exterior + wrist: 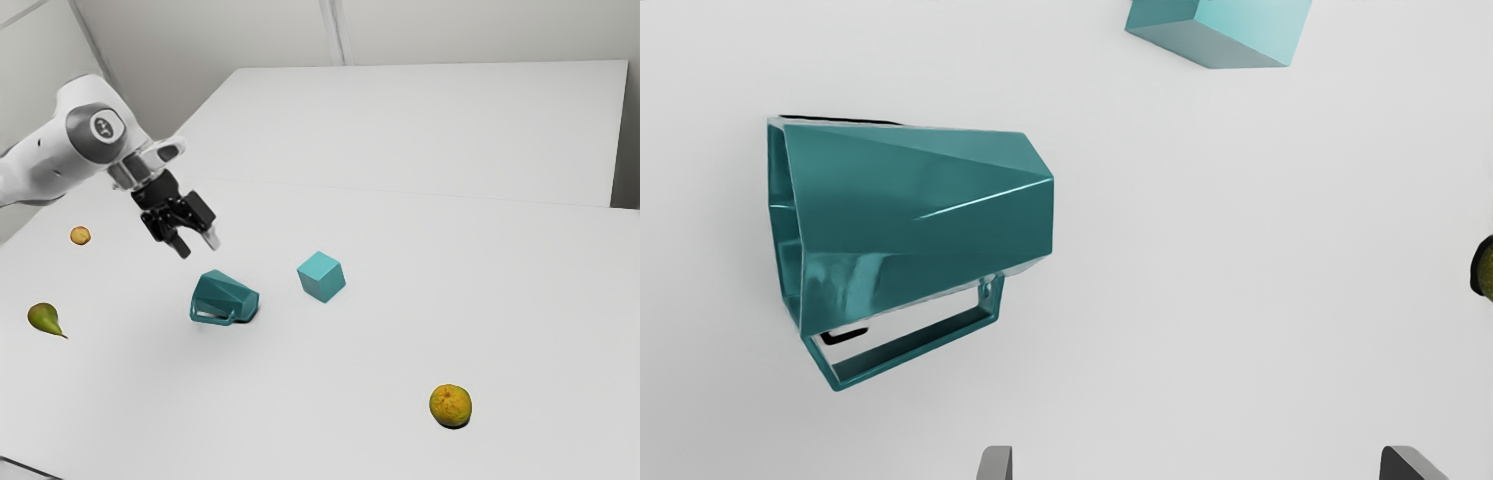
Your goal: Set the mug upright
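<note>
The mug point(225, 297) lies on its side on the counter point(330, 410) (its handle point(920, 347) out to one side), near the cube point(321, 277). Above it, apart from it, hangs the gripper point(196, 246), released, fingers spread and holding nothing.

Mug point(926, 200): glossy, smooth facets; bright streaks seen on walls; ceramic or plastic cannot be told. Handle point(920, 348): same sheen noted. Cube point(321, 277): smooth, matt faces observed. Tabletop point(540, 300): smooth, matt. Orange-yellow fruit point(450, 405): rough, mottled rind noted. Arm shell point(48, 160): smooth, plastic-like. Gripper point(197, 247): dark, largely matt finish recorded.
</note>
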### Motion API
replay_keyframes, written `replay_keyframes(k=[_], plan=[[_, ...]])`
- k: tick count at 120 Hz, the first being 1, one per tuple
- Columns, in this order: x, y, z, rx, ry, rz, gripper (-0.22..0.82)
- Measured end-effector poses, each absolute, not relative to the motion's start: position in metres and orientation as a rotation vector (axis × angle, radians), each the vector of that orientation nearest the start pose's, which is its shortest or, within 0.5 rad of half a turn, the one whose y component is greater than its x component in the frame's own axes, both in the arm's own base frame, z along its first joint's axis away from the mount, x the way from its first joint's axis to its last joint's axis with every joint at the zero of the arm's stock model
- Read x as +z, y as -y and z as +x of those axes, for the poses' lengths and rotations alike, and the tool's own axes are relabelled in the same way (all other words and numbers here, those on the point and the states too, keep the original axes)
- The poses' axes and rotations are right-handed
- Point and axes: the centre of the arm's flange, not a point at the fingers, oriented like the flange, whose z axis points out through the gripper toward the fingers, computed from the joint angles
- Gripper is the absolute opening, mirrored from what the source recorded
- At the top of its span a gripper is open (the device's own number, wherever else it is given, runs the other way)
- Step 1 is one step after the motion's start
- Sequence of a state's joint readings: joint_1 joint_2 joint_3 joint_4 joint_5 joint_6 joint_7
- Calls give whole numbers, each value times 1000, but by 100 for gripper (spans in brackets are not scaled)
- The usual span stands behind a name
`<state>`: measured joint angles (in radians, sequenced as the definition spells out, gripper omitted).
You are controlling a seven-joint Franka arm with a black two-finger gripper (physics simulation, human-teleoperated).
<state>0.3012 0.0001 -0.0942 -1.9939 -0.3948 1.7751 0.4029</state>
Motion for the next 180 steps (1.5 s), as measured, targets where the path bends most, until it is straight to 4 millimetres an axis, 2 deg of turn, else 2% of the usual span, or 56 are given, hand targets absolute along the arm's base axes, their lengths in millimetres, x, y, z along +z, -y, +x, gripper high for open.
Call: replay_keyframes(k=[21, 34, 62, 80, 134, 180], plan=[[399, -121, 534, 161, -143, -3653, 60], [376, -146, 536, 135, -157, -3701, 60], [350, -176, 550, 35, -307, -3774, 60], [331, -186, 557, -11, -409, -3811, 60], [294, -180, 559, -98, -615, -3902, 60], [289, -174, 557, -120, -719, -3934, 20]])
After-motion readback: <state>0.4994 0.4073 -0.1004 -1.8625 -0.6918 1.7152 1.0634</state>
